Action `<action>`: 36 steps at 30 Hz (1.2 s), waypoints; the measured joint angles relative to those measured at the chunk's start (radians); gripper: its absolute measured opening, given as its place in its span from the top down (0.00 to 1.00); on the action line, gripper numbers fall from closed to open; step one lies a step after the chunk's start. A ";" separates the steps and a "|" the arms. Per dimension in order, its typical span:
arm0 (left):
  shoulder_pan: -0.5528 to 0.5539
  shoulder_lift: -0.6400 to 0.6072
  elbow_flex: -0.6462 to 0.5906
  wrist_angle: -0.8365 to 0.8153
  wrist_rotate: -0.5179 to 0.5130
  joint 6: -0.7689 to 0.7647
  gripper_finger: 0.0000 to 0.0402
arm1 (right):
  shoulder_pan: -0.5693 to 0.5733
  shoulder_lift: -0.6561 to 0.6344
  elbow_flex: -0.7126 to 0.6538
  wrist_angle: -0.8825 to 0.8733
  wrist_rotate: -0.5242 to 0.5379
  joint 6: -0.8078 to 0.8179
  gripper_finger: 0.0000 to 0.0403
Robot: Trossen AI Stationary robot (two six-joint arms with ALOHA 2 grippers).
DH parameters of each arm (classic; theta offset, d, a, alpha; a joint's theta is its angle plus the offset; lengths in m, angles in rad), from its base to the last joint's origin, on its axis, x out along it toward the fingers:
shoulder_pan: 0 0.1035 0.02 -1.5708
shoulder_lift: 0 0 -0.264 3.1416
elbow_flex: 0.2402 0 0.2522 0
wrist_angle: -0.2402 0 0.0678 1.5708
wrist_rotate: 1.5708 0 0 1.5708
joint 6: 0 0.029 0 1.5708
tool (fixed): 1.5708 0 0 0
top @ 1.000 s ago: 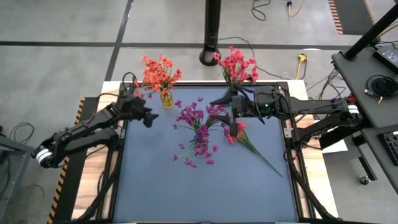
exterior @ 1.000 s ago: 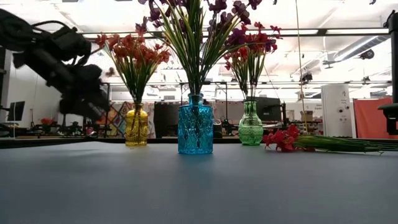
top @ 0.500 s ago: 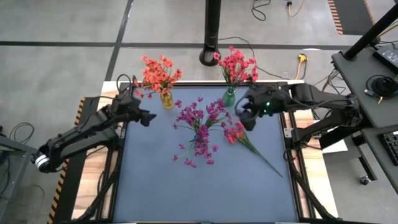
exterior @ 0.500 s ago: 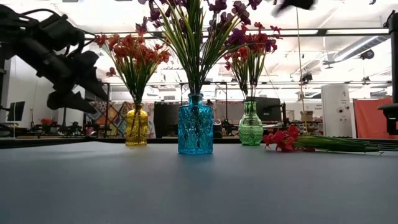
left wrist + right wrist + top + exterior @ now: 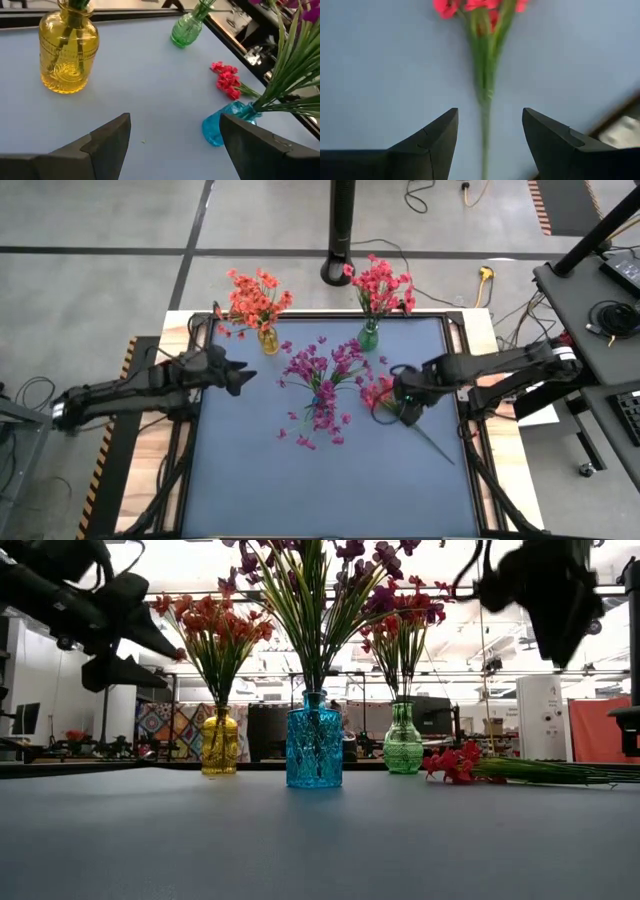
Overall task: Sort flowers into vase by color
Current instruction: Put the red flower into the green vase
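One red-pink sprig lies flat on the blue table, its blossoms toward the middle and its stem running to the near right; it also shows in the low view. My right gripper hovers open above it. In the right wrist view its fingers stand on either side of the stem without touching. My left gripper hangs open over the table's left edge. Orange flowers stand in a yellow vase, purple ones in a blue vase, and red-pink ones in a green vase.
The three vases stand in the table's far half, the blue one nearest the middle, with its purple sprays spreading wide. A black post rises beyond the far edge. The near half of the table holds only part of the sprig's stem.
My right gripper has travelled from beside the green vase toward the near edge and come down over the lying sprig, staying open. My left arm has stayed at the table's left, and its gripper has risen a little. The flowers have not moved.
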 joint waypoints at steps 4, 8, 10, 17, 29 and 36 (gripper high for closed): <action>-0.168 0.011 -0.001 0.001 -0.197 -0.076 0.28 | 0.049 0.002 -0.125 0.164 -0.017 0.028 0.45; -0.315 0.027 -0.002 0.021 -0.340 -0.122 0.28 | 0.074 0.007 -0.208 0.231 0.005 0.061 0.40; -0.377 0.040 -0.002 0.048 -0.393 -0.128 0.28 | 0.080 0.007 -0.249 0.274 0.031 0.068 0.36; -0.511 0.101 -0.003 0.134 -0.497 -0.116 0.28 | 0.081 0.020 -0.366 0.489 0.066 0.066 0.29; -0.527 0.217 -0.004 0.171 -0.556 -0.106 0.28 | 0.081 0.158 -0.409 0.592 0.102 0.012 0.42; -0.529 0.275 -0.003 0.191 -0.573 -0.116 0.28 | 0.081 0.221 -0.387 0.600 0.102 0.014 0.61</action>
